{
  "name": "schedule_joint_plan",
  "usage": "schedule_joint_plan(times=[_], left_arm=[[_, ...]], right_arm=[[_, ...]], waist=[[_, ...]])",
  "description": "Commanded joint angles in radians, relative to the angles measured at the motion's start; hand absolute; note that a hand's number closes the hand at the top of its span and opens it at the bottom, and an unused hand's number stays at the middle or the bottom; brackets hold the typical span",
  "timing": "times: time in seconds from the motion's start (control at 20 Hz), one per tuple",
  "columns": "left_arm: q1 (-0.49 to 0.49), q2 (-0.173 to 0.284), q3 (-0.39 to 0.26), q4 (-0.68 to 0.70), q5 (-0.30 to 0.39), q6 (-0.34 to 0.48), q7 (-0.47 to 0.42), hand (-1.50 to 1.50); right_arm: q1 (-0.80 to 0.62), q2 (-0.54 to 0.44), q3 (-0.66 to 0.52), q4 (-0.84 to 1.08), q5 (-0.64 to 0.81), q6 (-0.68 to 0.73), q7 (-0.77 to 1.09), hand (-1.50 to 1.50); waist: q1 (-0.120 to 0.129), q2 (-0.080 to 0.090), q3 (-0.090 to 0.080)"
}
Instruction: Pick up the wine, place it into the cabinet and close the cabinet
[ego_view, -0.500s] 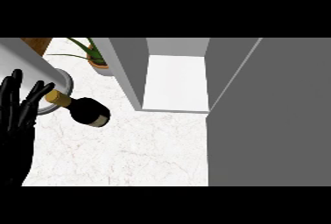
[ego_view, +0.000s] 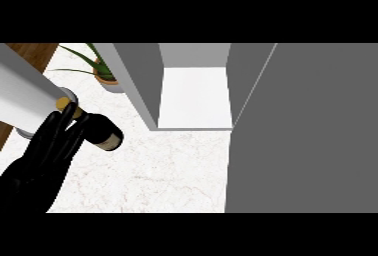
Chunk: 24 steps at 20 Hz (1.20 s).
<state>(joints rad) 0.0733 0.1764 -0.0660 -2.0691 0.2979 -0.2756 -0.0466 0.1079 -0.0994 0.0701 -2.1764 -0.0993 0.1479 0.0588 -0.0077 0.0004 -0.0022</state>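
I have the left hand (ego_view: 52, 150) at about eight o'clock on the counter (ego_view: 162, 170), its fingers laid over the wine (ego_view: 103, 134) at the bottle's neck and shoulder, so I judge the grasp is being closed. The bottle stands upright, well left of the open cabinet (ego_view: 193, 97), which sits at twelve o'clock with its door (ego_view: 310, 125) swung out at three o'clock. To do this well I'd settle the thumb round the bottle before lifting, then carry it toward one o'clock, clear of the potted plant (ego_view: 100, 70) and the cabinet's near wall. The right hand is out of view
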Motion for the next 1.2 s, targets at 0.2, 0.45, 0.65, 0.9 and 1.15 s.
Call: schedule_joint_plan(times=[0.2,0.45,0.65,0.9,1.15], left_arm=[[0.137,0.019,-0.048,-0.103,0.189,-0.123,0.083,-1.50],[0.141,0.029,-0.010,-0.285,0.258,-0.037,0.220,-1.50],[0.094,-0.002,0.002,-0.189,0.267,-0.062,0.198,-1.50],[0.080,0.025,0.039,-0.347,0.349,0.056,0.355,-1.50],[0.081,0.046,0.145,-0.335,0.401,0.061,0.377,-1.50]], right_arm=[[0.076,-0.037,0.019,-0.161,-0.101,0.044,0.172,-1.50],[0.054,-0.035,0.054,-0.329,-0.108,-0.009,0.346,-1.50],[0.021,-0.063,-0.026,-0.316,-0.168,0.011,0.375,-1.50],[-0.013,-0.024,0.051,-0.342,-0.090,-0.025,0.411,-1.50],[0.035,-0.032,0.005,-0.386,-0.148,-0.002,0.422,-1.50]], waist=[[0.009,-0.002,0.002],[0.010,-0.003,0.002],[0.005,-0.001,0.002],[0.007,-0.002,0.002],[0.006,-0.003,0.002]])
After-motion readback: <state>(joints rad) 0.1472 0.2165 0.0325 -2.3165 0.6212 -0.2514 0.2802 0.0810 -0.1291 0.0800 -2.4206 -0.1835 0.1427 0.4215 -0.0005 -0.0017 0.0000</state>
